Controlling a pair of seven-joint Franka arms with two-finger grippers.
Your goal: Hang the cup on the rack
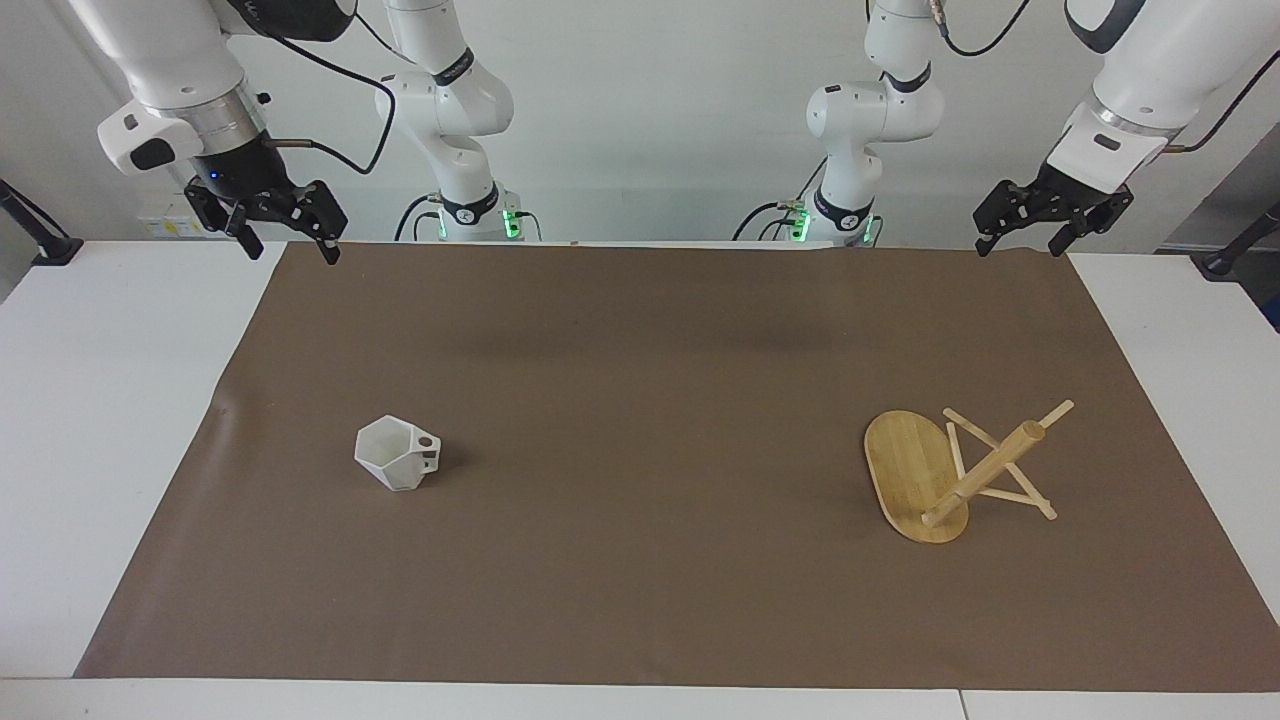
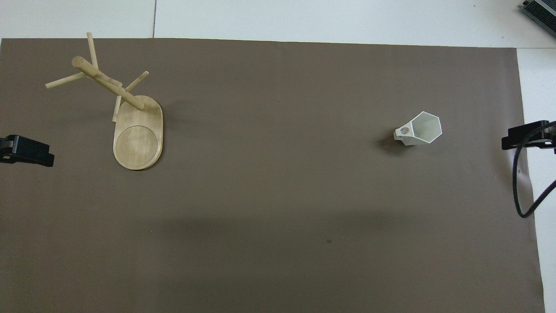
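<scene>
Seen from across the table, reading from the view's left edge to its right: the right gripper (image 1: pixel 285 240) hangs in the air by the middle of the brown mat's short edge at the right arm's end, its jaws spread open and holding nothing; the cup (image 1: pixel 398 453), white and faceted, stands upright on the mat at that same end, well apart from every gripper, its pierced handle turned toward the middle of the table; the rack (image 1: pixel 955 470) stands on its oval base at the left arm's end, post upright with thin pegs crossing it, no cup on any peg; the left gripper (image 1: pixel 1050 235) waits in the air by the middle of the mat's short edge at the left arm's end, jaws also open and empty. Nothing of the task is done yet. Likely risks: the cup's slanted facets could let it slip or twist in a pinch; the hole in the handle looks small, so a slightly off approach could miss the peg; a push on a peg could tip or slide the light rack; cup and rack are well apart, so a long carry or hand-over may be needed. Count: one cup, one rack, one mat, two grippers
</scene>
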